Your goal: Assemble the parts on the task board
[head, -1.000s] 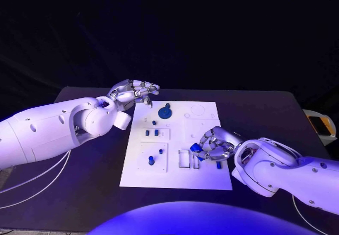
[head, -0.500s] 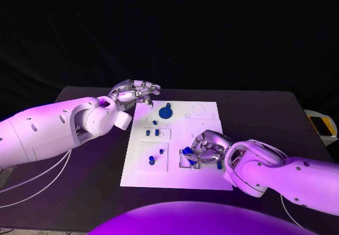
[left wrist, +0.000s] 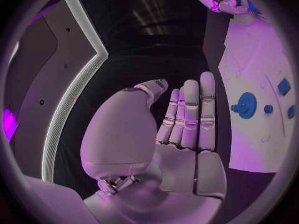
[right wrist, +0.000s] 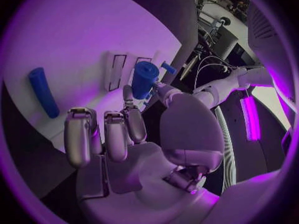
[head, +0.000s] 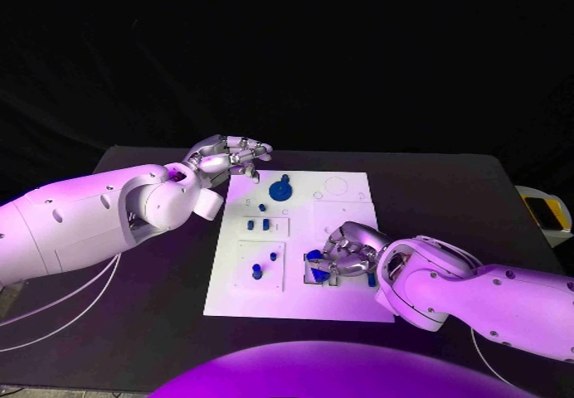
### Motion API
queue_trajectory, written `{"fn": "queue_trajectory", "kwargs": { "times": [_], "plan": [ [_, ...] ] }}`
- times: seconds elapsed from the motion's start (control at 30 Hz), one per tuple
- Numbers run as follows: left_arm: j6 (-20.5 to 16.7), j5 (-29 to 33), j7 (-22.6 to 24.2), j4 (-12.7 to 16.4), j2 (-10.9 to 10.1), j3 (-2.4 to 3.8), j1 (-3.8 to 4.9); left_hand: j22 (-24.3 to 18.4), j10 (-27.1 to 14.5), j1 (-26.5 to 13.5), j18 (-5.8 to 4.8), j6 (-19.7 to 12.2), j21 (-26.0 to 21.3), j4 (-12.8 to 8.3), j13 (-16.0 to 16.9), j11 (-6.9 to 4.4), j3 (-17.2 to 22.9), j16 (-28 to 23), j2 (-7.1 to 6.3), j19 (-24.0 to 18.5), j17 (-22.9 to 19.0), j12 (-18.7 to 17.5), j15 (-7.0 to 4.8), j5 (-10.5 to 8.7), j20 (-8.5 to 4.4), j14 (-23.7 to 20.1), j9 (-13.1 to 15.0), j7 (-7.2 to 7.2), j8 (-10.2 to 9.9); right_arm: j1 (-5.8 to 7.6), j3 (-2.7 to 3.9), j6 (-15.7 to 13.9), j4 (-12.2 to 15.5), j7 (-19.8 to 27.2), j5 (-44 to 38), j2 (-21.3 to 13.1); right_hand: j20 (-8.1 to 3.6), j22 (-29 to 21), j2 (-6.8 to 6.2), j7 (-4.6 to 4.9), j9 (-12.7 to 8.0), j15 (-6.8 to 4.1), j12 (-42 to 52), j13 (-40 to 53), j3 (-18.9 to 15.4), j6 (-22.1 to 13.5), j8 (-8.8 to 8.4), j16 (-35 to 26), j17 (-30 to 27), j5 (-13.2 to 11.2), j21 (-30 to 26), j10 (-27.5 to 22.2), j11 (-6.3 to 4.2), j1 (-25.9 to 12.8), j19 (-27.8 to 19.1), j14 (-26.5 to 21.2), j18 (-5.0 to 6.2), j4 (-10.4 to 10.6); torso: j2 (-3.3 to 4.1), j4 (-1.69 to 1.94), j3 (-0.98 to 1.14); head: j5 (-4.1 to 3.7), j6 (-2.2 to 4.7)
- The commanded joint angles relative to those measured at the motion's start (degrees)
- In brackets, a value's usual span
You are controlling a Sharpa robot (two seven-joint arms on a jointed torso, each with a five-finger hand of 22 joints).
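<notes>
The white task board (head: 347, 294) lies mid-table. My right hand (head: 347, 251) hangs low over the board's near-right part and pinches a blue cylinder part (head: 317, 265) (right wrist: 144, 78) between thumb and a finger, right above two narrow slots (right wrist: 116, 64). A blue rod (head: 371, 280) (right wrist: 42, 91) lies flat on the board beside that hand. A blue gear (head: 279, 190) (left wrist: 247, 102) stands at the board's far end. My left hand (head: 227, 156) (left wrist: 187, 119) hovers off the board's far-left corner, fingers stretched out, holding nothing.
Small blue parts (head: 257, 225) sit in a recessed panel on the board's left half, and others (head: 256, 270) in the panel nearer me. A yellow and white object (head: 544, 209) stands past the table's right edge. Cables (head: 48, 308) hang at the left.
My right hand has carried the blue cylinder left and toward me, lower over the slots. The left hand has stayed where it was.
</notes>
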Motion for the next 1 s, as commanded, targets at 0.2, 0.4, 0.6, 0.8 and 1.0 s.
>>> {"fn": "queue_trajectory", "kwargs": {
  "times": [0.2,0.4,0.6,0.8,1.0],
  "plan": [
    [1.0,0.2,0.1,0.2,-0.1,0.04,0.07,-0.1,-0.6,0.0,0.36,-0.6,-0.2,0.1,-0.1,0.0,-0.1,-0.2,0.46,0.3,-0.1,-0.1,-0.03,-0.08,-0.1,-0.2,0.0,-0.01,-0.3,-0.06,-0.01,2.8,-0.2,0.8,-0.1,0.5,-0.54,11.5,-0.07,-1.18,0.1,-0.41,-0.2,0.1,-0.7,0.6,0.67,0.1,8.6,-2.0,-0.2,0.4,0.06,-1.2,2.2,4.8,-0.73,0.7,-0.06,-0.04,-0.05,0.17,0.0],
    [1.0,0.2,0.0,0.3,-0.1,0.04,0.07,-0.1,-0.6,0.0,0.36,-0.6,-0.2,0.1,-0.1,0.0,-0.1,-0.2,0.46,0.3,-0.1,-0.1,-0.03,-0.08,-0.1,-0.2,0.0,-0.01,-0.3,-0.07,-0.01,3.1,-0.4,0.5,-0.2,0.6,-0.55,11.4,0.01,-1.19,0.1,-0.41,-0.2,0.1,-0.7,0.5,0.71,0.1,8.6,-2.2,-0.2,0.4,0.05,-1.2,2.1,4.8,-0.73,0.7,-0.07,-0.02,-0.05,0.27,0.0],
    [1.0,0.2,0.0,0.3,-0.2,0.04,0.08,-0.1,-0.6,0.0,0.36,-0.6,-0.3,0.2,-0.1,0.01,-0.1,-0.2,0.45,0.3,-0.1,-0.1,-0.02,-0.08,-0.09,-0.2,0.0,-0.01,-0.3,-0.07,-0.02,2.7,-0.6,0.3,-1.0,0.7,-0.54,11.3,0.36,-1.18,0.2,-0.43,-0.8,-0.1,-2.5,0.1,1.26,-0.1,8.3,-7.5,-0.6,0.0,0.06,-2.1,2.0,4.8,-0.65,1.8,-0.07,-0.05,-0.04,0.33,0.0],
    [1.0,0.2,-0.1,0.3,-0.2,0.04,0.08,-0.1,-0.7,0.0,0.36,-0.6,-0.3,0.2,-0.1,0.02,-0.1,-0.2,0.45,0.3,-0.1,-0.1,-0.01,-0.08,-0.09,-0.3,0.0,0.0,-0.3,-0.07,-0.02,2.4,-0.6,0.2,-2.2,0.8,-0.61,11.2,-0.06,-1.18,0.4,-0.44,-1.7,-0.4,-9.0,-0.7,2.07,-0.3,7.9,-6.5,-1.2,-0.5,0.06,-5.6,1.8,4.7,-0.55,3.6,-0.06,-0.05,-0.03,0.25,0.0],
    [1.0,0.2,-0.1,0.3,-0.3,0.04,0.08,-0.1,-0.7,0.0,0.36,-0.6,-0.3,0.2,-0.1,0.02,-0.1,-0.2,0.45,0.3,-0.1,-0.1,-0.01,-0.08,-0.09,-0.3,0.0,0.0,-0.3,-0.07,-0.02,1.6,-0.3,0.2,-3.7,0.2,-0.58,11.2,0.34,-1.14,0.4,-0.41,-2.0,-0.5,-10.7,-0.9,2.29,-0.4,7.8,-7.7,-1.4,-0.6,0.1,-5.8,1.7,4.6,-0.5,3.6,-0.06,-0.02,0.02,0.22,0.0]
  ]
}}
